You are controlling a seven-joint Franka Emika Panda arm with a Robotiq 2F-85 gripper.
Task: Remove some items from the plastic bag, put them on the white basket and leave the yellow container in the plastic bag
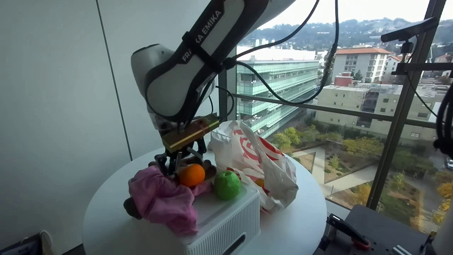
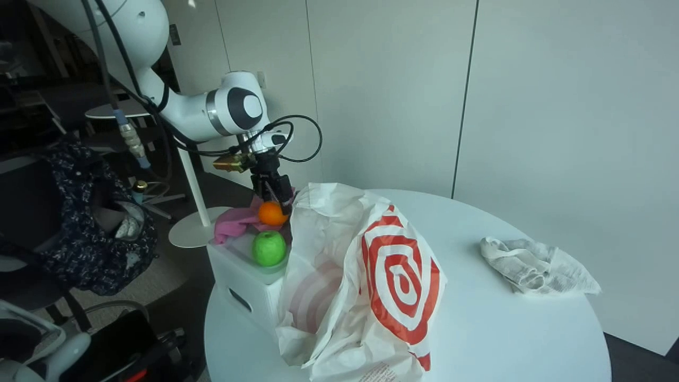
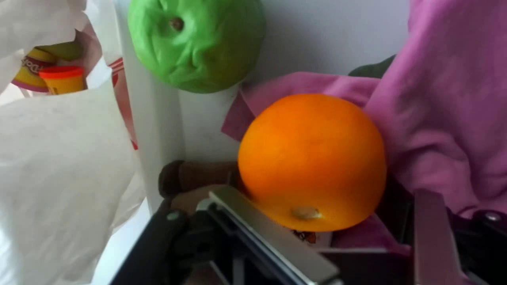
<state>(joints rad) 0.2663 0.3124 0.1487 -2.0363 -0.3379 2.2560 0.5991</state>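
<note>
I see the orange fruit point(image 3: 313, 154) in the white basket point(image 1: 230, 226), smooth and round with a pale scar, lying against the pink cloth point(image 1: 162, 198) — rumpled and draped over the rim. My gripper's point(image 3: 324, 194) jaws stand apart, the orange fruit at their tips. I count one orange fruit, one green fruit point(image 1: 227, 185), dented around its stem, two cloths, and one brown toy point(image 3: 204, 174), partly hidden. One plastic bag point(image 2: 360, 286), creased and red-ringed, stands beside the basket — inside, two yellow containers point(image 3: 63, 83), as far as I can tell.
</note>
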